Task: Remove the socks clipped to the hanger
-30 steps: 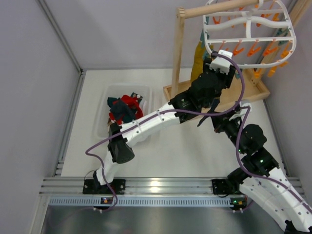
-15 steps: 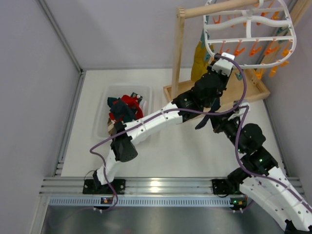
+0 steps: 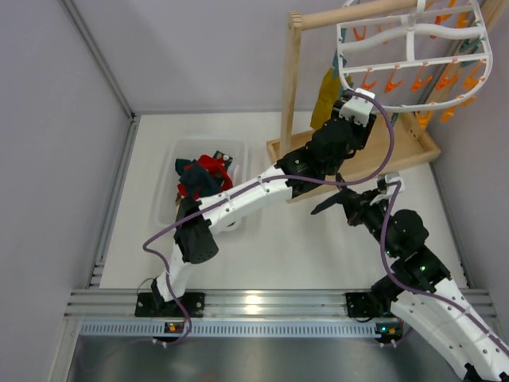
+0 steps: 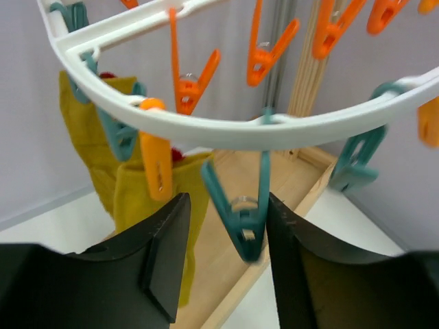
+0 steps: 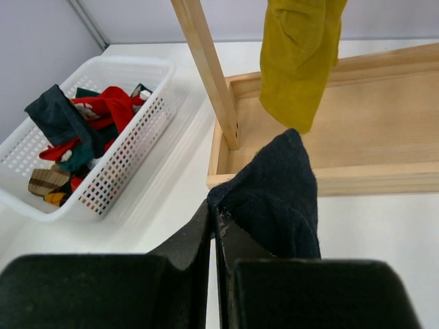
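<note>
Tabletop (image 3: 270, 255): white, walled.
Right claw (image 5: 214, 221): pinching dark sock (image 5: 274, 199), just drawn away from hanger (image 4: 226, 130).
Left claw (image 4: 223, 253): parted around teal clothespin (image 4: 241, 223) under hanger; yellow socks (image 4: 103, 144) remain.

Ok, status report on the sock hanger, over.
Left gripper open at a teal clothespin on the hanger. Right gripper shut on a dark sock. Mustard socks hang clipped just beyond. Orange clothespins crowd the rim.
</note>
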{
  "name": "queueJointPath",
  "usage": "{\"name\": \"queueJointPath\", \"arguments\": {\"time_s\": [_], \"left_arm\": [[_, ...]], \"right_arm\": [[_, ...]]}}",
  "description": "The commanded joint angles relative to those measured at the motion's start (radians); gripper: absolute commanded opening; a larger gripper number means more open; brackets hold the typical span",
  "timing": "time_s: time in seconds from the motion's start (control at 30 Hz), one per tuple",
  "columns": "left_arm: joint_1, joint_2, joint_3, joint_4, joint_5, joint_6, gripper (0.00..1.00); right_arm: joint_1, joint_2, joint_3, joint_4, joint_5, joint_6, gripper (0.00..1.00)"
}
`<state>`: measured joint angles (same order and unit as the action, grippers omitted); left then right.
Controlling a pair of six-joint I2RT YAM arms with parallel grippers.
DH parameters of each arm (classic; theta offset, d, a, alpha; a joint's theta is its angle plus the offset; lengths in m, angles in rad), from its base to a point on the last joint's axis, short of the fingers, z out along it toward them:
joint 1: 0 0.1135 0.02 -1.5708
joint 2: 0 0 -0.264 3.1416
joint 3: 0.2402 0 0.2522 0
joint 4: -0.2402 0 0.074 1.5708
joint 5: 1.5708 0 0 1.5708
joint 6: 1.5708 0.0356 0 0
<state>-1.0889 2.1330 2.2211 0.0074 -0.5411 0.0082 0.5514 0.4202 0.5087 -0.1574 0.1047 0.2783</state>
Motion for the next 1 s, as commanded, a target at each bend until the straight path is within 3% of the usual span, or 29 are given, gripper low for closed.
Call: {"name": "queueJointPath", "arguments": {"time_s": [0.0,0.13,0.17,0.27,0.4,0.47,0.67,0.83,0.97], "left_arm": [[0.003,-0.131,-0.093,0.034,0.046,-0.045,0.53],[0.001,-0.243,-0.207,0.034,0.064,-0.042,0.72],[0.003,-0.298,-0.233,0.034,0.066,-0.039,0.85],[0.003,-0.404,-0.374,0.031,0.032,-0.028,0.99],[0.003,-0.586,-0.592,0.029,-0.116,-0.024,0.99],[0.004,-0.663,-0.684,0.005,-0.267,-0.053,0.99],[0.04,-0.968,-0.943,-0.387,-0.54,-0.287,0.99],[0.055,-1.279,-1.002,-0.595,-0.493,-0.408,0.99],[0.057,-1.337,-0.941,-0.736,-0.519,-0.424,0.99]], "right_arm": [[-0.005,-0.029,-0.012,-0.01,0.015,0.019,0.0],[-0.005,-0.04,-0.029,-0.025,0.021,0.027,0.0],[-0.007,-0.04,-0.029,-0.025,0.024,0.032,0.0],[-0.007,-0.028,-0.026,-0.01,0.013,0.032,0.0],[-0.007,0.02,-0.003,0.036,-0.049,0.035,0.0],[-0.005,0.072,0.022,0.079,-0.1,0.045,0.0],[0.013,0.265,0.119,0.215,-0.298,0.12,0.0],[0.184,0.51,0.267,0.332,-0.229,0.086,0.0],[0.358,0.734,0.459,0.354,-0.166,-0.004,0.0]]}}
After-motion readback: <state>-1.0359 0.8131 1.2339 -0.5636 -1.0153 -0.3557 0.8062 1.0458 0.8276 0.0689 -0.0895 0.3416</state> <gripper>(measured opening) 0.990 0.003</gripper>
